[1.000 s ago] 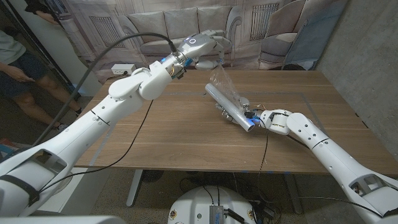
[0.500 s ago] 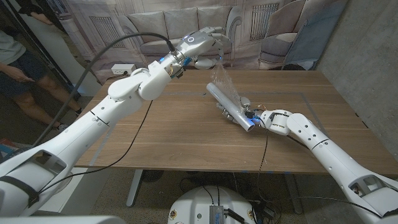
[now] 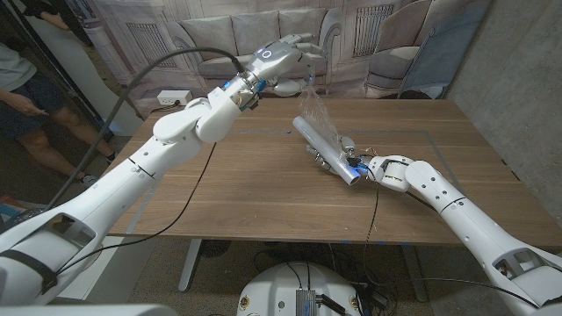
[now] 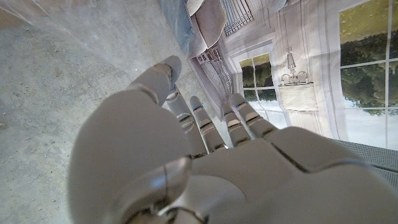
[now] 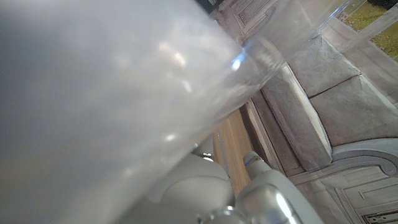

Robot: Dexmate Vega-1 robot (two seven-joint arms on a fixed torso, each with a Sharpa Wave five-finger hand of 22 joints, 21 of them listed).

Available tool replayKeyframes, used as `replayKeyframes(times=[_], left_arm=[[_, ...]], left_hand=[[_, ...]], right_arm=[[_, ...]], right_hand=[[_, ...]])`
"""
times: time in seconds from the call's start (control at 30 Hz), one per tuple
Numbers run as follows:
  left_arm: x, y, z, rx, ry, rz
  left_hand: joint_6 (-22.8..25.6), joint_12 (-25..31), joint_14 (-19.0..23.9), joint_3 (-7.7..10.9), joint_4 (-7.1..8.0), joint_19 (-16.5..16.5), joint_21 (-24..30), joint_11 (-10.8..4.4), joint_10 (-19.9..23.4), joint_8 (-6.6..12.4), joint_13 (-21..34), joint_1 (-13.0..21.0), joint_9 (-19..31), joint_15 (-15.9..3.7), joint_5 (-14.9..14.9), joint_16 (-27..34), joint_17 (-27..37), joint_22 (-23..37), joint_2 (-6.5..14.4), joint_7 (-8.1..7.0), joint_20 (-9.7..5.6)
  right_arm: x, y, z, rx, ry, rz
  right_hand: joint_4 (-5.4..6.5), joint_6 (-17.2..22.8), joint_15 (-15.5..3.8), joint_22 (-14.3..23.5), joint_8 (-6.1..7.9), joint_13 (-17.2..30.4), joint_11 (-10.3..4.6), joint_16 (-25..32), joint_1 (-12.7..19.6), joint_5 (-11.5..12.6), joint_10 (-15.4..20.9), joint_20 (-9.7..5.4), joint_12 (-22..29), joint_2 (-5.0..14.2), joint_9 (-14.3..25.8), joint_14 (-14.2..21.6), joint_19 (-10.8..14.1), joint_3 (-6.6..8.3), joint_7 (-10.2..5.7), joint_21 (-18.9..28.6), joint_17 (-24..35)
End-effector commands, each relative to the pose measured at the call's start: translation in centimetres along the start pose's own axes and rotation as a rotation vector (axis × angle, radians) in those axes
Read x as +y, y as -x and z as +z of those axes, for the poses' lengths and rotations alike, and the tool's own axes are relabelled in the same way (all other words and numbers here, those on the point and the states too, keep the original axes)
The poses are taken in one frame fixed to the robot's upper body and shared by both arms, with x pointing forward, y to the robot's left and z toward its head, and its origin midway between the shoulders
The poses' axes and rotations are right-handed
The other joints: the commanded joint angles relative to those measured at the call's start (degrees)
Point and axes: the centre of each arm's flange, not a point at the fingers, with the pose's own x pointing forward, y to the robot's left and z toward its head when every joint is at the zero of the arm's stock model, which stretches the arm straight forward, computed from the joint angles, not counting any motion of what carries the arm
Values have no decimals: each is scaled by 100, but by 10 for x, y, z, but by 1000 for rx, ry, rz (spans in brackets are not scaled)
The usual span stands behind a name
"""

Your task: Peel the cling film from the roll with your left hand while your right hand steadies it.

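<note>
Head view: left hand [image 3: 283, 60], raised at 12 o'clock, pinches the cling film [image 3: 313, 110] stretched up from the roll [image 3: 323, 147] held above the desk [image 3: 246, 189]; right hand [image 3: 384, 169] grips the roll's 4 o'clock end. Overstretched film could tear or slip.
Left wrist view: fingers [image 4: 186, 115] curl together.
Right wrist view: roll looms close; grip unclear.

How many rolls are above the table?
1. The roll is held slanted above the table's middle, its near end in the right robot hand; the left robot hand holds its film up.

Cling film roll [image 5: 112, 93] blurred, close above the right hand [image 5: 205, 186]; wooden table [image 5: 231, 140] and sofa-print backdrop [image 5: 323, 99] beyond it
</note>
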Motion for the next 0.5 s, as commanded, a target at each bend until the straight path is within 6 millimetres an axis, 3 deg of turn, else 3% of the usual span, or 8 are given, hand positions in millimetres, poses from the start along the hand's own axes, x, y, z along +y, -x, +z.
replayKeyframes(times=[0.03,0.5], left_arm=[[2,4,-3,-3,16,20],[6,8,-7,-26,28,23]], left_hand=[[689,-8,59,64,16,30,22,-4,72,89,17,-82,100,-741,112,27,16,6,17,656,-2],[644,-38,53,170,36,26,23,-4,87,219,21,-201,304,-737,349,14,18,5,-41,637,7]], right_arm=[[3,0,0,-9,1,3],[8,5,-1,-26,10,-15]], right_hand=[[-4,-48,0,9,-20,-4,7,-5,-13,-1,-15,-337,-22,-67,2,-9,344,-31,8,-14,11],[-4,-50,14,11,-41,-13,22,-22,-8,4,-12,-341,-32,-77,1,-12,352,-67,10,-21,12]])
